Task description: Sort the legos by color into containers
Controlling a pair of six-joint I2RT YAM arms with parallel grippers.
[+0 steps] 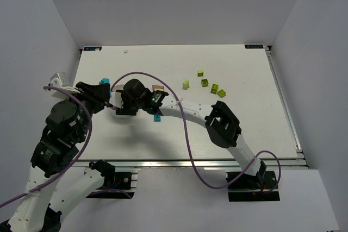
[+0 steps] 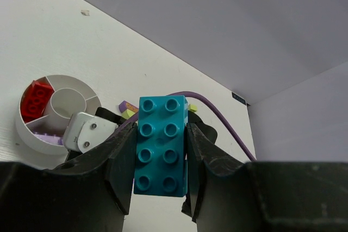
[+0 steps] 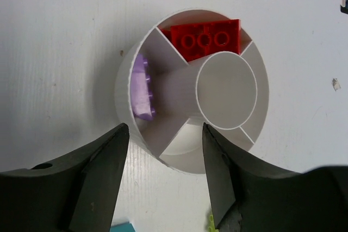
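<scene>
My left gripper (image 2: 162, 188) is shut on a teal lego (image 2: 162, 145), held studs-up above the table at the left (image 1: 103, 82). My right gripper (image 3: 165, 131) hangs open and holds nothing, right over the round white dish (image 3: 179, 161) with its wedge containers. A red lego (image 3: 206, 39) lies in one wedge and a purple lego (image 3: 140, 93) in the wedge beside it. In the top view the right gripper (image 1: 126, 102) hides the dish. Several lime legos (image 1: 204, 82) lie scattered at mid-right, and a small teal lego (image 1: 157, 118) sits close to the right arm.
A pink-and-lime lego (image 1: 158, 87) lies just behind the right wrist. The purple cable (image 1: 185, 129) loops across the table over the right arm. The dish (image 2: 27, 145) shows to the left of my left fingers, partly covered by the right gripper's body (image 2: 87, 131).
</scene>
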